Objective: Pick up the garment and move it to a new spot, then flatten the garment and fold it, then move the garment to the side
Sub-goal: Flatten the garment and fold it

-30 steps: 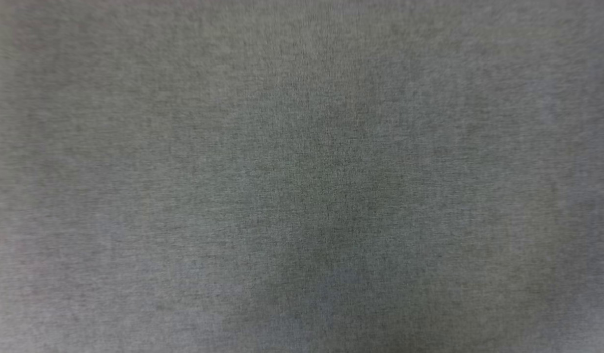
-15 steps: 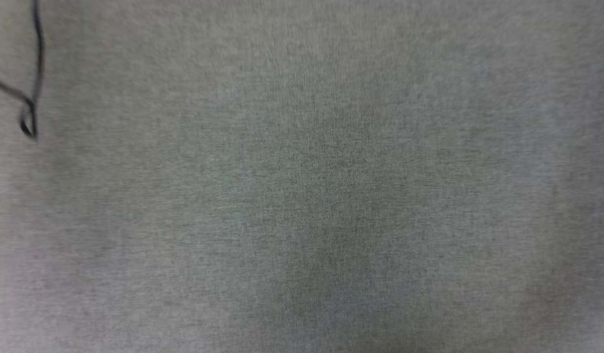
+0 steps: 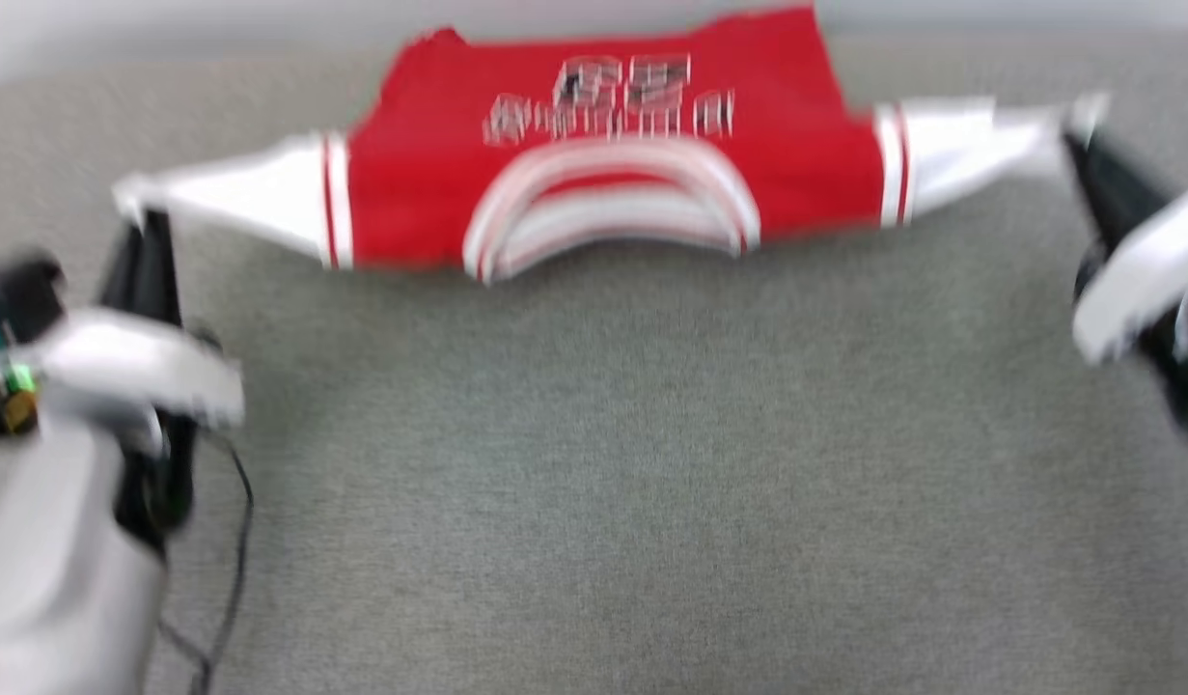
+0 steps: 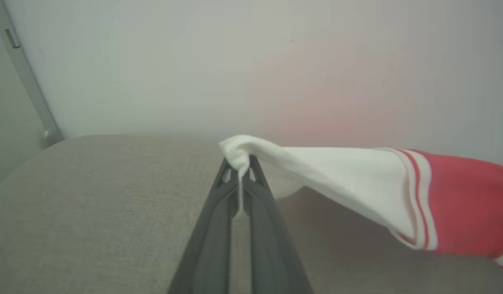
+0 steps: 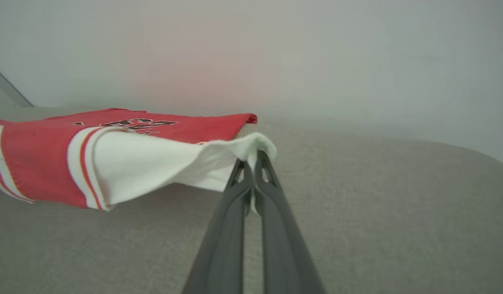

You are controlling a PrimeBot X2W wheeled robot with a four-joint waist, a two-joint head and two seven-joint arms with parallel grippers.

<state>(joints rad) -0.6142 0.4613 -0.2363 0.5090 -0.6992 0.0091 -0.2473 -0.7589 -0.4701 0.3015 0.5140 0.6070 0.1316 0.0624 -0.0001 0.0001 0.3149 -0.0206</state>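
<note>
Left gripper (image 4: 240, 167) is pinched shut on one white sleeve tip, right gripper (image 5: 253, 161) on the other. The garment (image 3: 603, 164) stretches between them across the top of the frame, over the grey tabletop (image 3: 603, 483). Such thin pinches could slip if pulled wider.

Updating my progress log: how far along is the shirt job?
Done: the garment is picked up, left gripper and right gripper each shut on a white sleeve tip. In hand: it is stretched between them, sleeves off the grey surface. Left: laying it flat, folding, moving aside; no fold shows.
</note>
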